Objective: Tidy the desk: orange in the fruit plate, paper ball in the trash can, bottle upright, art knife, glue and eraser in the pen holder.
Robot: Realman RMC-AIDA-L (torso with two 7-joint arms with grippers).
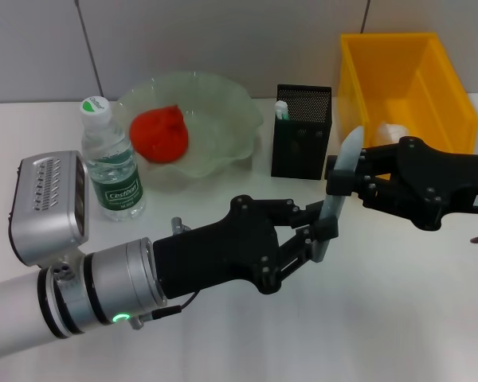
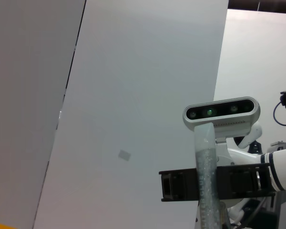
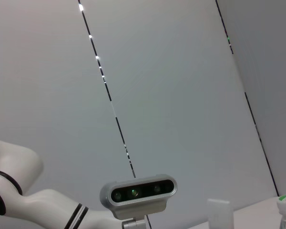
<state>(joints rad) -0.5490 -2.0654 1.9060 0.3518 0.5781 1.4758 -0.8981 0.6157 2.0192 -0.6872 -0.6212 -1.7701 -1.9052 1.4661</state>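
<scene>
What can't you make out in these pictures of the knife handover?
- Art knife: head view, middle partly covered by left gripper and right gripper; which one bears it is unclear.
- Pen holder: mesh hides most contents.
- Yellow bin: right arm covers part of its inside.
- Wrist views: desk mostly unseen.

On my desk (image 1: 398,318) I count one water bottle (image 1: 111,163), one glass fruit plate (image 1: 215,127) holding one orange (image 1: 159,134), one black mesh pen holder (image 1: 303,131) with one glue stick (image 1: 282,109) in it, and one yellow trash can (image 1: 438,87) with one paper ball (image 1: 393,131) inside. One art knife (image 1: 338,187) sits between my two claws, left claw (image 1: 323,229) and right claw (image 1: 342,177).
</scene>
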